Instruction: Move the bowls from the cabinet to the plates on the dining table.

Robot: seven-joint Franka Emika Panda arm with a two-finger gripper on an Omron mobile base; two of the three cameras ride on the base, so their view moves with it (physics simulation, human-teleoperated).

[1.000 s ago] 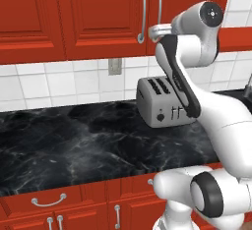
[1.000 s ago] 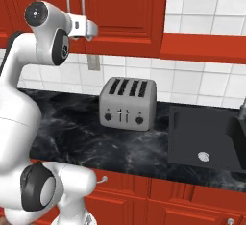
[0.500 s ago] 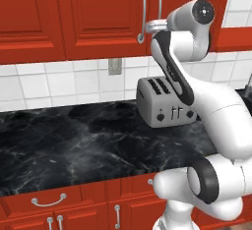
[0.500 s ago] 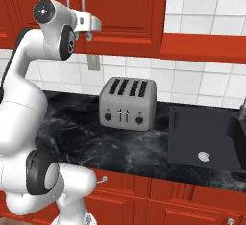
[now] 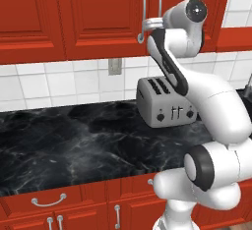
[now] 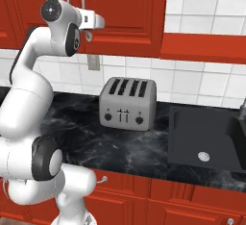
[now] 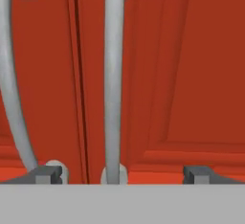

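Note:
The red wall cabinet [image 5: 98, 13] has both doors shut, so the bowls are hidden. My gripper [image 5: 147, 25] is raised to the lower end of the paired silver handles [image 5: 143, 8], and it shows beside them from the right base too [image 6: 98, 22]. In the hand view the gripper [image 7: 123, 175] is open, and the right door's handle [image 7: 114, 74] runs straight up between the two fingertips [image 7: 48, 174]. The left door's handle [image 7: 9, 74] curves past outside them. Nothing is held. The plates and the dining table are out of view.
A silver four-slot toaster [image 5: 165, 103] stands on the black marble counter [image 5: 74, 145] below the gripper. A dark sink [image 6: 206, 137] lies to the right. A wall outlet [image 5: 115, 66] sits on the white tiles. Red drawer fronts [image 5: 49, 204] run under the counter.
The hand has risen a little and closed in on the cabinet handles. The jaws have stayed open, and the doors have not moved.

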